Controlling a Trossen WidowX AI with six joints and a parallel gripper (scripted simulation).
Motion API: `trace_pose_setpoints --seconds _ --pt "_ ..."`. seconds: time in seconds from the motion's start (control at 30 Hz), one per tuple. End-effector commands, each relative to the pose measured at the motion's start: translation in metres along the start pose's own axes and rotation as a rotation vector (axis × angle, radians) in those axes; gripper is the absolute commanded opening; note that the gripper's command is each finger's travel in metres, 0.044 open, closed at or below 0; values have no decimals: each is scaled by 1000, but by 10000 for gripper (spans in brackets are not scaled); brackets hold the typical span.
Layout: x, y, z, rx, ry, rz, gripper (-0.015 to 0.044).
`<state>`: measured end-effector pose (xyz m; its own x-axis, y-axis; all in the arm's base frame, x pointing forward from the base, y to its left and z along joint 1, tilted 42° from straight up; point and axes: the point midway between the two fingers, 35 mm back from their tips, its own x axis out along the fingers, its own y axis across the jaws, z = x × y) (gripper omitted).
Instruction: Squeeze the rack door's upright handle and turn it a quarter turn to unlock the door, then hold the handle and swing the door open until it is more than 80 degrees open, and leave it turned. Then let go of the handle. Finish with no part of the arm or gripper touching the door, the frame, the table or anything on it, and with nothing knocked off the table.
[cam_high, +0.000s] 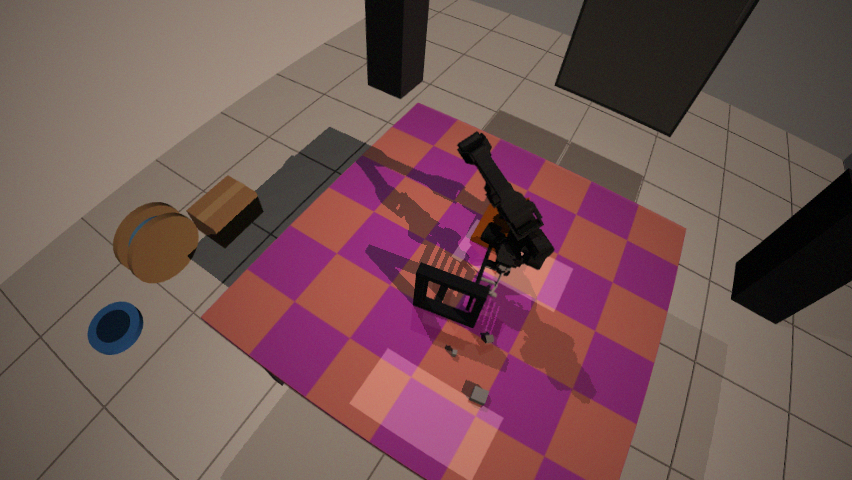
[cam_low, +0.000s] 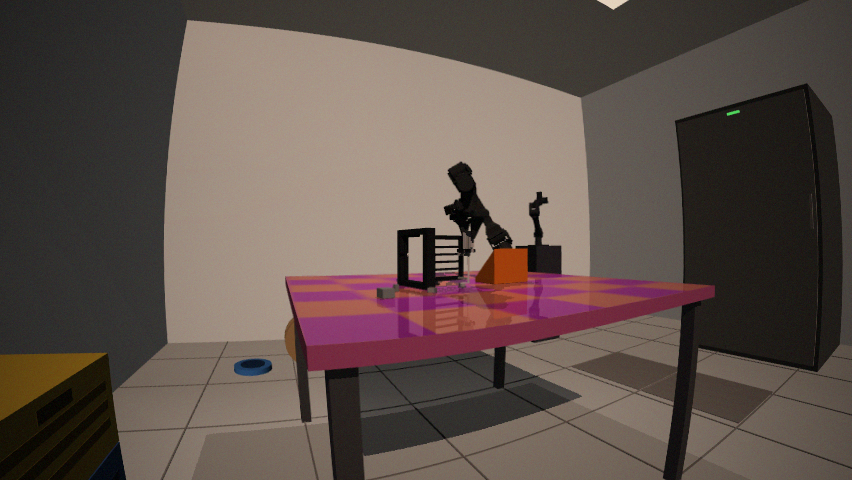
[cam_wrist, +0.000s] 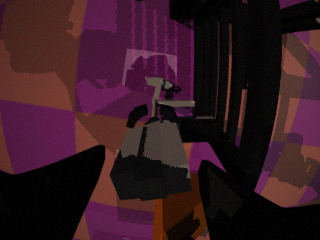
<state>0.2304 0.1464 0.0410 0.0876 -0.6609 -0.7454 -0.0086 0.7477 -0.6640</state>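
Observation:
The black rack frame (cam_high: 447, 311) (cam_low: 429, 256) stands upright on the checkered table (cam_high: 321, 280) (cam_low: 351, 324). The barred door (cam_high: 484, 268) (cam_low: 460, 262) (cam_wrist: 265, 75) stands swung out from it, roughly square to it; the exact angle cannot be told. The grey upright handle (cam_wrist: 152, 155) is at the door's free side, with grey latch arms (cam_wrist: 175, 103) below, one reaching to the door. How far it is turned is hard to tell. My gripper (cam_high: 503, 266) (cam_low: 468, 238) (cam_wrist: 152, 160) is open, its dark fingers apart on either side of the handle's top, with gaps visible in the wrist view.
An orange wedge (cam_high: 485, 223) (cam_low: 509, 265) (cam_wrist: 175, 215) stands close beside the handle, below my arm. A grey block (cam_high: 478, 394) (cam_low: 385, 292) and two small grey pieces (cam_high: 487, 338) (cam_high: 451, 350) lie beyond the frame. A dark box (cam_low: 551, 259) shows behind the wedge.

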Motion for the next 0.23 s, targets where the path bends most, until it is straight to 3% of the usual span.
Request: trace_pose_setpoints --seconds 0.0,0.2 --pt "-7 2 0 4 -1 6 294" --pt "-15 2 0 3 -1 6 294"
